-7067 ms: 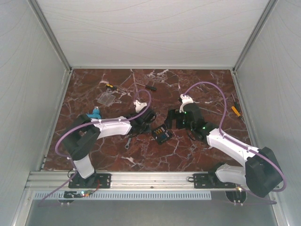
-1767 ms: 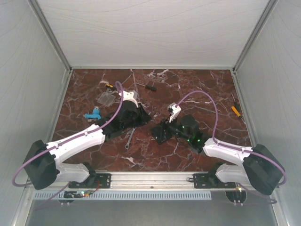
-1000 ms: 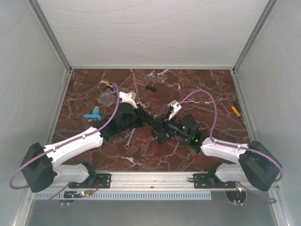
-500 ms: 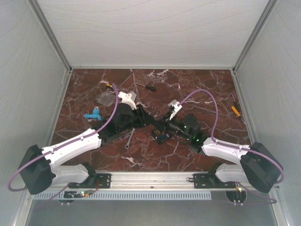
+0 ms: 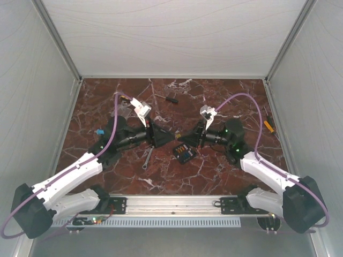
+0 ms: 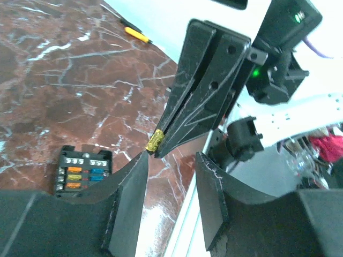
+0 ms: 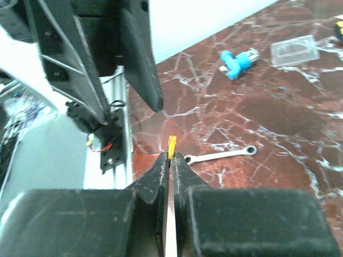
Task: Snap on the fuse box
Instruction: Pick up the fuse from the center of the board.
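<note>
The right claw is clenched on a tiny yellow fuse that pokes out of its tip. The left claw faces it, loose and empty. The fuse box lies just below both tips, a bit to the right arm's side

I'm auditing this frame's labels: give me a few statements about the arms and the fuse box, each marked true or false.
1. The right fingers pinch a small yellow fuse. True.
2. The left fingers are shut on that fuse. False: they stand open and do not clamp it.
3. The fuse box lies on the table, and neither arm holds it. True.
4. The clear cover is snapped onto the fuse box. False: it lies apart, near the blue part, and the box's fuses are exposed.
</note>
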### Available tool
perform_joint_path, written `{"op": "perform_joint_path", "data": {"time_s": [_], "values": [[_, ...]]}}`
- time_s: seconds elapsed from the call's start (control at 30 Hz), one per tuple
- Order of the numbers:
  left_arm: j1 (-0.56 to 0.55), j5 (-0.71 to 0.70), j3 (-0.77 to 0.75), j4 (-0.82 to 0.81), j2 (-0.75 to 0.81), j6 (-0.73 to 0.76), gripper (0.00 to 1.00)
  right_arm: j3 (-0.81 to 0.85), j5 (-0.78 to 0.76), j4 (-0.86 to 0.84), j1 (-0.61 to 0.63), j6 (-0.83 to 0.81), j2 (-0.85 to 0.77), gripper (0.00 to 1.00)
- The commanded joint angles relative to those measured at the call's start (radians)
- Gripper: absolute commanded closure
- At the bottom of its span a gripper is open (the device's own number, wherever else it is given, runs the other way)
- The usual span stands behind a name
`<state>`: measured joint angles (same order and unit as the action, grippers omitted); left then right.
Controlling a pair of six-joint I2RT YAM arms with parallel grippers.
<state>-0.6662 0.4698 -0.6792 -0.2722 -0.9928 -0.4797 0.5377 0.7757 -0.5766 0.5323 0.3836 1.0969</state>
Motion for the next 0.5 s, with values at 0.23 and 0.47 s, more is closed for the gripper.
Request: {"op": "perform_joint_path", "data": {"time_s": [0.23,0.47], "values": [[0.008,0.237,0.027,-0.155,-0.008,0.051,0.61,0.072,0.366,-0.041,-0.019,0.096,-0.025,1.00],[0.006,0.343,0.040,-0.244,-0.042,0.015,0.62,0.077,0.395,-0.078,-0.019,0.130,-0.007,1.00]]}}
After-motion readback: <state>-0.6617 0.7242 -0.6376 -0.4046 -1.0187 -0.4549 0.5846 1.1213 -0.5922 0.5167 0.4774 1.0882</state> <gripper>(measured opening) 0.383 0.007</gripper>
